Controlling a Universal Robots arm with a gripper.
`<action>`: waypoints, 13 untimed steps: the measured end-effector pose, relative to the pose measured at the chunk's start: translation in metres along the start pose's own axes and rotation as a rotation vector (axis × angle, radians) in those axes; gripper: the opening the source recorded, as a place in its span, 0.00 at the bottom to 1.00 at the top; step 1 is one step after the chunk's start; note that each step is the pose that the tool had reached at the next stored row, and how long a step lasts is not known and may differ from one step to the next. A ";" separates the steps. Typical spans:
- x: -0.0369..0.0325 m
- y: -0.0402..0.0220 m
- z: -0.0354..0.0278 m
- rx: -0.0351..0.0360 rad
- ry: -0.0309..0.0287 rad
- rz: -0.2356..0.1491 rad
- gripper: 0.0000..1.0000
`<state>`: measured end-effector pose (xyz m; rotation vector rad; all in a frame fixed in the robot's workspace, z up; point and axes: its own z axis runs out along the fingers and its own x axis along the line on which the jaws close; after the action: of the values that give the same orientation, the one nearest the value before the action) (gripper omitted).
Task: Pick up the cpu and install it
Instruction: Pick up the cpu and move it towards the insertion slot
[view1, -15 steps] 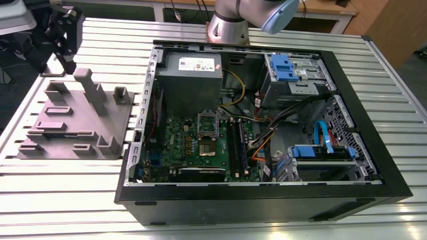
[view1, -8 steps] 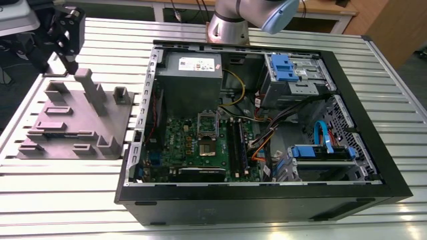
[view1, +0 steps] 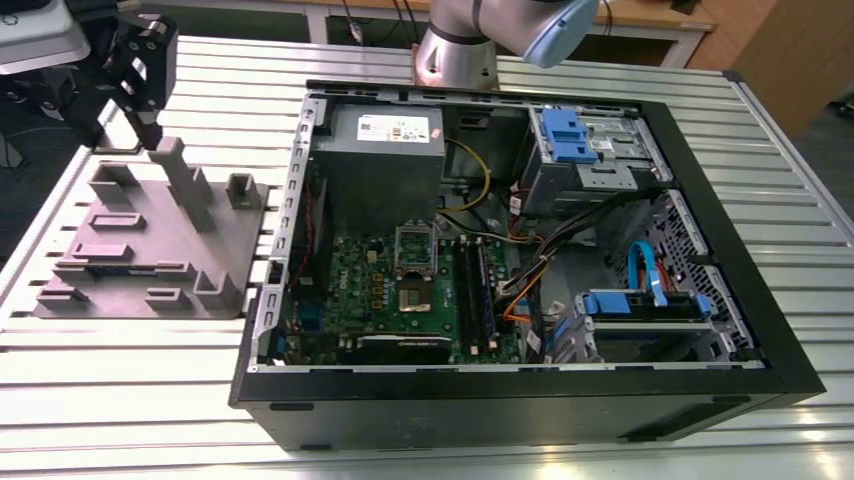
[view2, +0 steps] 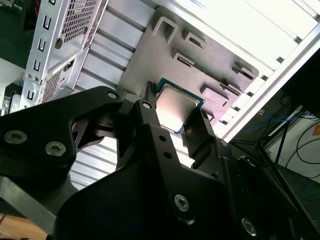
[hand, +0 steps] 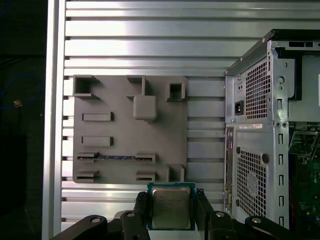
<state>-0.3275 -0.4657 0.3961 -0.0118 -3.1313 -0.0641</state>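
Observation:
The cpu (hand: 171, 206) (view2: 176, 106), a flat square chip with a shiny silver top and dark rim, sits clamped between my two black fingers (hand: 141, 212) in both wrist views. My gripper (hand: 171, 214) (view2: 172, 119) is shut on it and holds it in the air above the near edge of the grey fixture plate (hand: 130, 140) (view2: 150, 60). In the exterior view my gripper (view1: 136, 90) hangs at the far left over that plate (view1: 147, 240). The silver socket frame (view1: 416, 245) stands hinged open on the green motherboard (view1: 380, 290).
The open black computer case (view1: 534, 410) (hand: 255, 150) lies on the slatted aluminium table (view1: 120, 380), to the exterior view's right of the plate. Inside it are a grey power supply (view1: 387, 135), blue drive brackets (view1: 567, 135) and loose cables (view1: 534, 260). Raised posts (view1: 180, 175) stand on the plate.

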 end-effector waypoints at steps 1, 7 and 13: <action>-0.0003 0.0000 0.0000 0.0000 0.0000 0.000 0.47; -0.0019 0.0000 0.0000 0.0001 0.0001 0.000 0.47; -0.0041 0.0000 0.0000 0.0000 0.0000 0.000 0.47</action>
<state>-0.3234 -0.4657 0.3961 -0.0118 -3.1312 -0.0640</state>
